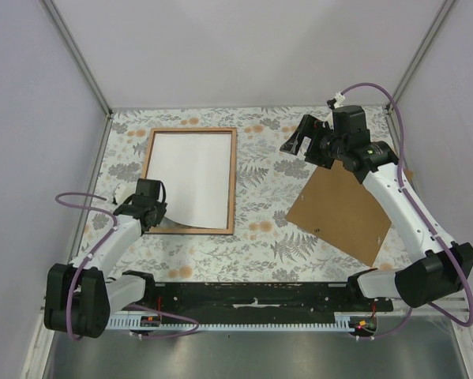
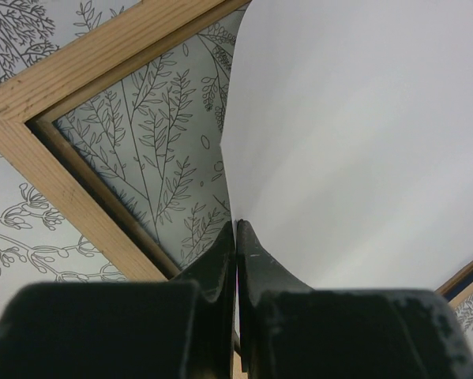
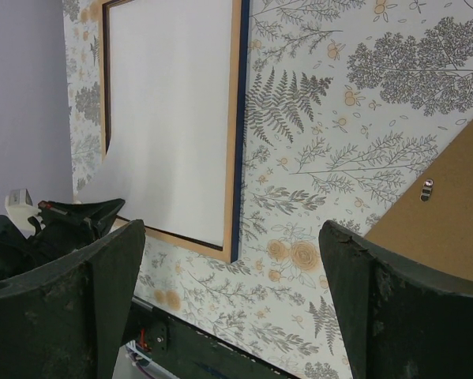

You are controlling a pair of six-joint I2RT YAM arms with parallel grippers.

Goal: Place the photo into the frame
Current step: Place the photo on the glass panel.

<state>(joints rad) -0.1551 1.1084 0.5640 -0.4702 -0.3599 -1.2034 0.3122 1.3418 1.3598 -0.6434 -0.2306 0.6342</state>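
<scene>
Plain pale lilac-grey walls [image 1: 260, 47] enclose the tabletop [image 1: 260, 237] on three sides, with slim metal posts [image 1: 76, 55] at the back corners. The tabletop wears a fern-and-flower print in grey and orange, evenly lit.

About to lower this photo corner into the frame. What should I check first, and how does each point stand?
1. Left claw grip: ok, shut on the near-left corner of the photo.
2. Photo side: ok, white back up.
3. Photo flat inside the frame: not ok, the gripped corner is curled up off the table.
4. Far edges seated under the rim: cannot tell.
5. Right claw free to help: ok, open and empty.
6. Backing board out of the way: ok, lying apart on the frame's right.
</scene>
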